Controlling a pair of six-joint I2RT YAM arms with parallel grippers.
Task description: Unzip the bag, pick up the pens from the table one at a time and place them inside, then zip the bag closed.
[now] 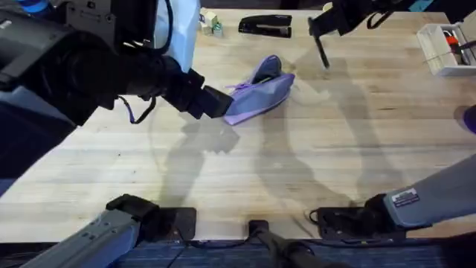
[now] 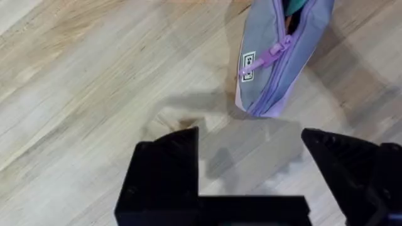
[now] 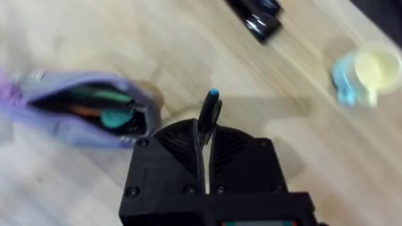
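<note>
L gripper [image 2: 251, 172] jaws apart, just by bag [image 1: 259, 95] mid-table, unzipped | R gripper [image 3: 206, 147] pinching pen [image 3: 209, 112] | pen stiff, light, prob. slick; bag soft, hold end

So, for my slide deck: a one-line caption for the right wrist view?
Right gripper shut on a black pen, near the unzipped lilac pouch.
</note>
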